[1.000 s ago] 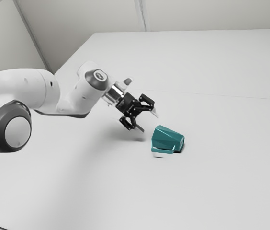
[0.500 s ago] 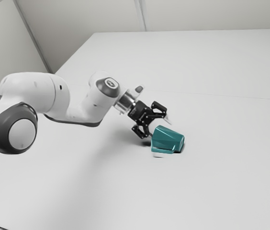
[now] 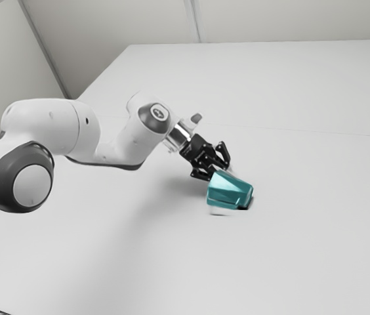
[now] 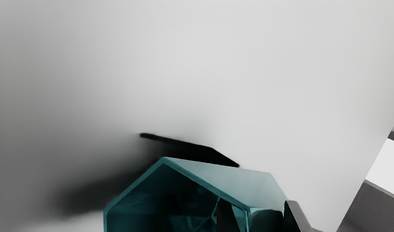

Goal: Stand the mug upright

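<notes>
Gripper [image 3: 225, 173] narrower than before, astride wall of tipped mug [image 3: 229, 191]; cannot tell whether gripped.

bright, diffuse light
table [image 3: 303, 262] w/ soft grey shadows, mug [image 3: 227, 191] w/ highlights; wrist cam: blk shadow beside mug, inside v. dark

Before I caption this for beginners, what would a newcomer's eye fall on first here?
Probably the teal mug, lying on its side on the pale table, the one strong colour here. Next, the black end effector at the mug's mouth, ending the white arm that reaches in from the exterior view's left.
</notes>
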Motion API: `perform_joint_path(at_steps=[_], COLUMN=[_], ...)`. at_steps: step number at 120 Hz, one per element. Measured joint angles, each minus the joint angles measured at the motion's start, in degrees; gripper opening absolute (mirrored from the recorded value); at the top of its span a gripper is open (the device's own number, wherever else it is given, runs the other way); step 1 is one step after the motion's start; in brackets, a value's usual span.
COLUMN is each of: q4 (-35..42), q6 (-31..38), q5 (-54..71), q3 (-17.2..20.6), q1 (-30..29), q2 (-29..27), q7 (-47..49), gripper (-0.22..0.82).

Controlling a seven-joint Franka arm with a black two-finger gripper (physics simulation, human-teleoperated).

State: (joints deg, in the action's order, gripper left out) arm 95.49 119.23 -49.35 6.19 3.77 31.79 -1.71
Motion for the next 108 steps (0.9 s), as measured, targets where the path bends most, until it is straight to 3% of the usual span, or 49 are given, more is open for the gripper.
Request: perform_joint_path(at_steps=[36,57,108], q4=[-1.0,-0.7,2.8], q6=[1.0,1.3,1.3], q5=[3.3,7.9,38.2], q3=[1.2,1.2,1.0], q1=[0.2,1.0,1.6], q2=[-0.6,-4.7,-14.8], q7=[1.4,3.2,9.2], gripper=[-0.13,-0.16,-0.16])
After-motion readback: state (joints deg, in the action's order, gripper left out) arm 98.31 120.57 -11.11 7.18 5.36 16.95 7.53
